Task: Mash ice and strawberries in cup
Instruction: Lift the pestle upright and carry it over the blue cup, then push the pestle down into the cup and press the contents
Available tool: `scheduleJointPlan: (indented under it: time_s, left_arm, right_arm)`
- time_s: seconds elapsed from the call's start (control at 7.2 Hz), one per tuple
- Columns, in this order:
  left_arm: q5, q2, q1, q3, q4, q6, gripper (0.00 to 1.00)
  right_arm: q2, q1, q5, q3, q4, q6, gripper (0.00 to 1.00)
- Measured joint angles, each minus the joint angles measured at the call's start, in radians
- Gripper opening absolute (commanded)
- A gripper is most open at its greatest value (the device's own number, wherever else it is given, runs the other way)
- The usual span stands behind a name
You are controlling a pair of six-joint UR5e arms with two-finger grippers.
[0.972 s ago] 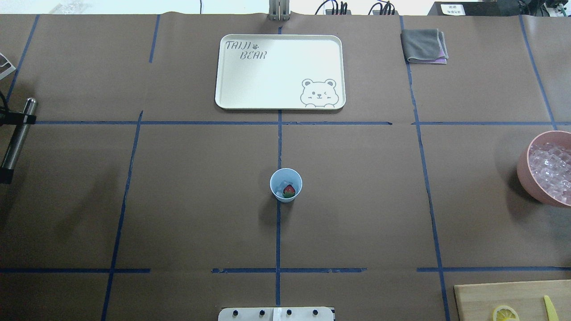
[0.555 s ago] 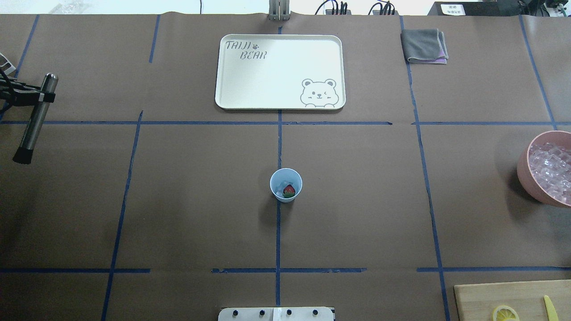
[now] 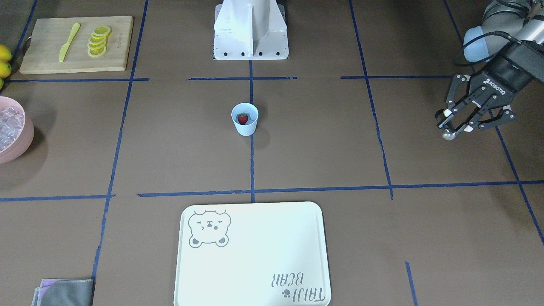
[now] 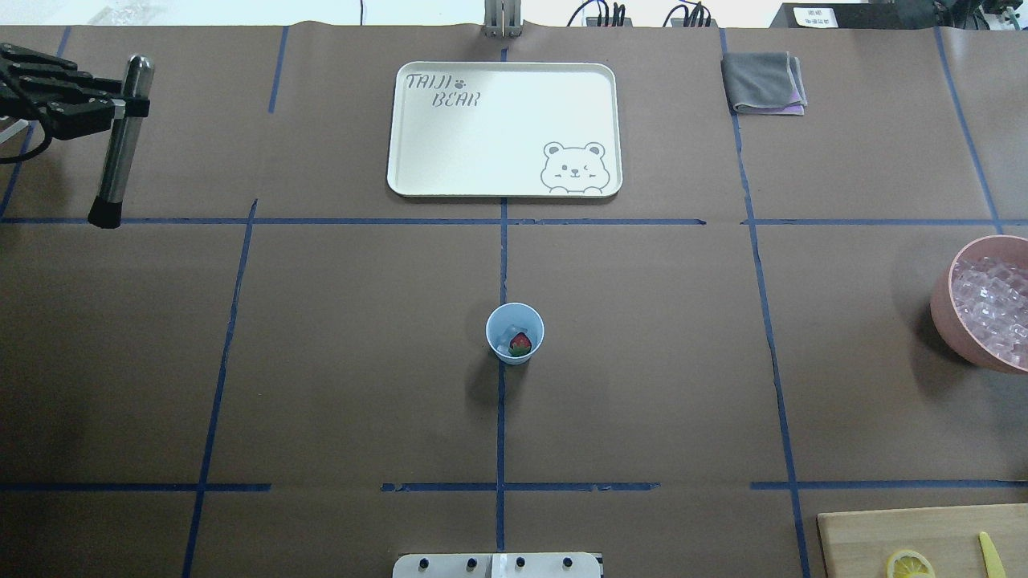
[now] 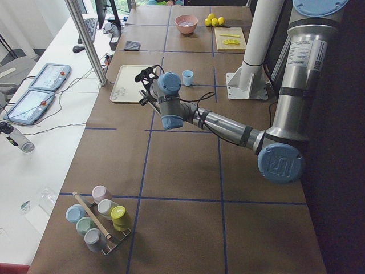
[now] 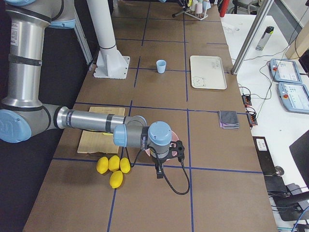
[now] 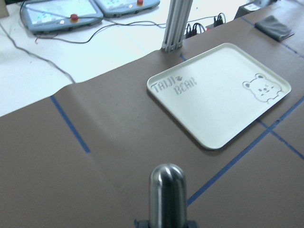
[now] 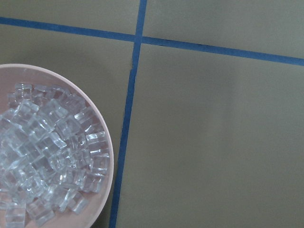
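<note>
The light blue cup [image 4: 515,333] stands near the table's middle; it also shows in the front view [image 3: 245,120]. Inside it lie a red strawberry [image 4: 521,343] and whitish ice [image 4: 503,331]. My left gripper [image 4: 127,104] is at the far left, well away from the cup, and is shut on a metal muddler [image 4: 119,152] with a black tip that hangs tilted above the table. The muddler's rounded top shows at the bottom of the left wrist view [image 7: 167,190]. My right gripper [image 6: 163,162] shows only in the right side view, over the pink bowl; it is open.
A white bear tray [image 4: 504,128] lies beyond the cup. A pink bowl [image 4: 941,309] of ice cubes sits at the right edge. A grey cloth [image 4: 763,80] lies far right. A cutting board [image 3: 46,55] holds lemon slices and a yellow knife. Whole lemons [image 6: 113,166] lie nearby.
My left gripper has carried the muddler away from me toward the table's far side and slightly inward. The cup and its contents have not moved.
</note>
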Motion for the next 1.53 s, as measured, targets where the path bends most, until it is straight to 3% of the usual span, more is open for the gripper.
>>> scheduleJointPlan:
  time_s: [0.69, 0.83, 1.25, 1.53]
  left_arm:
    - [0.049, -0.233, 0.239, 0.001, -0.097, -0.005, 0.00]
    - [0.128, -0.271, 0.305, 0.005, -0.140, -0.004, 0.00]
    - [0.484, -0.296, 0.575, 0.014, -0.331, 0.029, 0.00]
    - [0.579, -0.305, 0.656, 0.063, -0.406, 0.096, 0.00]
  right_arm:
    - [-0.002, 0.000, 0.002, 0.000, -0.001, 0.011, 1.00]
    - [-0.003, 0.000, 0.003, 0.000, -0.001, 0.011, 1.00]
    - [-0.001, 0.001, 0.003, -0.001, -0.003, 0.012, 1.00]
    - [-0.001, 0.001, 0.001, 0.000, -0.002, 0.013, 1.00]
